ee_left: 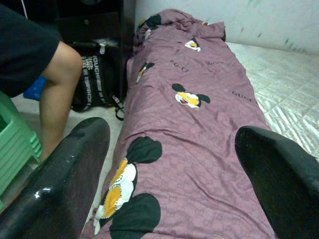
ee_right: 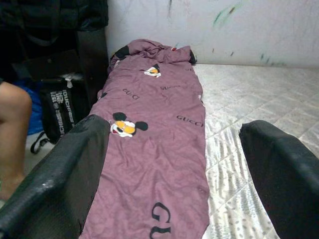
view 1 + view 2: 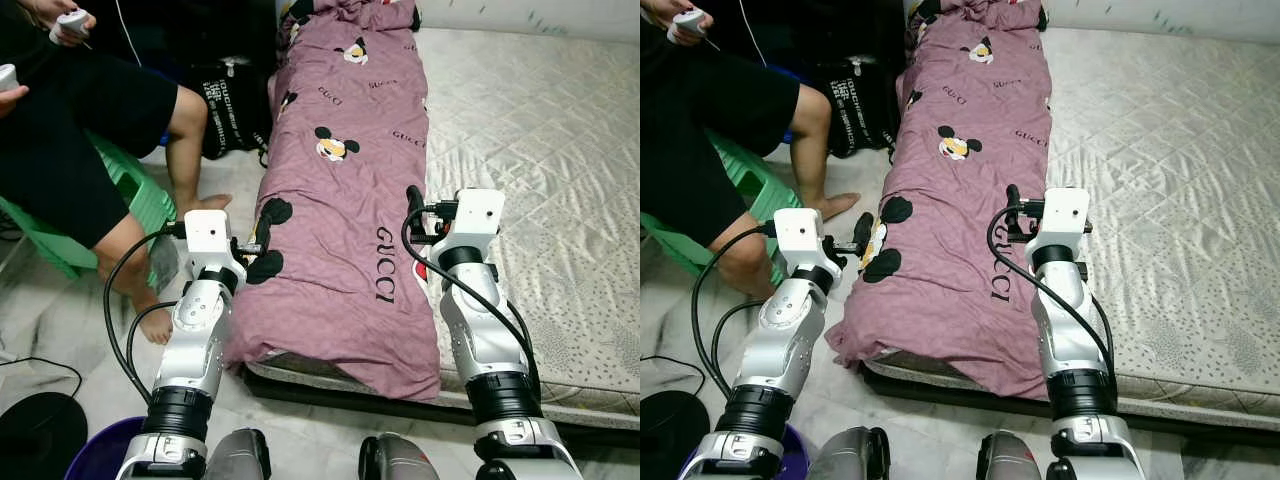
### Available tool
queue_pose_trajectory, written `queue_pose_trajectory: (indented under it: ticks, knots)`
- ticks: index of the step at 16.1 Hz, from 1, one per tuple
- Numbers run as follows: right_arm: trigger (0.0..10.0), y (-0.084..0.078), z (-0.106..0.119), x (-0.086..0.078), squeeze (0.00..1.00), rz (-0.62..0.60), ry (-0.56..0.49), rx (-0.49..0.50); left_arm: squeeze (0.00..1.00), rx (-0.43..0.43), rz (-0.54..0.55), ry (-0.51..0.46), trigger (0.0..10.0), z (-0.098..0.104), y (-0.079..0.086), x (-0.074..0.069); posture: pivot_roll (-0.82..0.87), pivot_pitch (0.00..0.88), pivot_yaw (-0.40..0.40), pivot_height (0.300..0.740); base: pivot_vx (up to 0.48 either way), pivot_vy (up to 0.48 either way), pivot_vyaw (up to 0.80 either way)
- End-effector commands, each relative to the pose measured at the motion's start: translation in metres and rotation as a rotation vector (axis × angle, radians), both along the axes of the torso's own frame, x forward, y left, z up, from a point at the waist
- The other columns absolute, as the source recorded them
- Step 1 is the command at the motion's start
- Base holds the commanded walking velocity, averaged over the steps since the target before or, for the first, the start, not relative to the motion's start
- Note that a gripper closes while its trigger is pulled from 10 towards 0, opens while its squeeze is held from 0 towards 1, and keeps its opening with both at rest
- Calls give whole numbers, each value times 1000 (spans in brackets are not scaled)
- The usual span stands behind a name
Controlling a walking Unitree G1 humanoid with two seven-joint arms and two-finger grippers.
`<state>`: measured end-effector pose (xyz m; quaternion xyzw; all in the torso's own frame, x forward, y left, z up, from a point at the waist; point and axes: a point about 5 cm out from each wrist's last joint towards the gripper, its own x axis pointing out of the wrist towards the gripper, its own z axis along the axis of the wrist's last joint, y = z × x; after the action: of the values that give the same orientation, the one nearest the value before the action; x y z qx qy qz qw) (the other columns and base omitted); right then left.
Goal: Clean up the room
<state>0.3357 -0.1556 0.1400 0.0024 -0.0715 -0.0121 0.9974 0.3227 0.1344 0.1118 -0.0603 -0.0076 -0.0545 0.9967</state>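
Two grippers, left gripper [image 1: 169, 179] and right gripper [image 2: 172, 174], both spread, flank the purple quilt [image 3: 345, 200]; its long axis runs straight ahead between them.

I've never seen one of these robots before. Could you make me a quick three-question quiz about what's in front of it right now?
1. True or false: the purple blanket lies along the mattress's left edge.
2. Are the left gripper's fingers open or shut?
3. What sits beside the bed: A) a person on a green stool, B) a dog, C) a lamp?

Key: 1 true; 2 open; 3 A.
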Motion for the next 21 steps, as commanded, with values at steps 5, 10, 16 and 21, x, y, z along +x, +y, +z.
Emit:
queue_pose_trajectory:
  ticks: [5,10,16,21]
  knots:
    - [10000,10,-2,-2,0,49,-6,-54,0,12,14,5,10000,-2,3,0,-31,121,15,740,0,0,310]
    - [10000,15,0,-1,0,87,-20,-48,0,19,23,2,10000,-3,5,0,-29,111,9,740,0,0,788]
    - [10000,18,-2,0,0,104,-15,-41,0,23,21,-1,10000,-3,4,1,-28,100,6,740,0,0,788]
    - [10000,19,-2,0,0,107,-15,-32,0,28,20,-4,10000,-2,4,2,-26,101,9,740,0,0,788]
